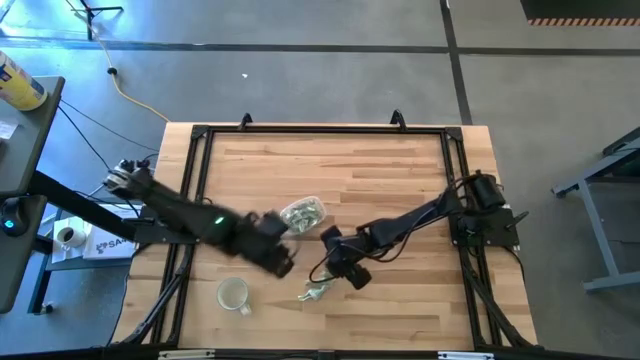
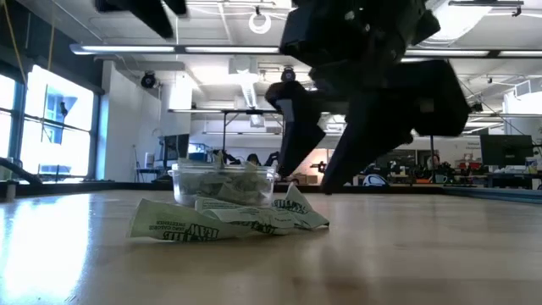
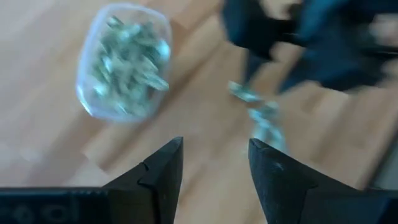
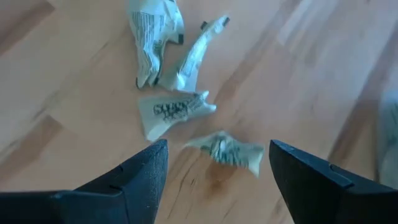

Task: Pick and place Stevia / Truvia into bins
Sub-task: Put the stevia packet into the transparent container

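Right claw is held spread and empty just above four crumpled Stevia sachets lying loose on the desk near the clear tub, which is nearly filled. Left claw, spread and empty, is seen beside the tub. Picking is judged in hand; lowering and pinching one sachet is called for next.

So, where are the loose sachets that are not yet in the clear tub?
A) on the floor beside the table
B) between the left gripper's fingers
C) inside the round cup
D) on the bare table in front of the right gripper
D: in the right wrist view a few crumpled sachets lie on the wooden table just ahead of the open right gripper, which holds none of them.
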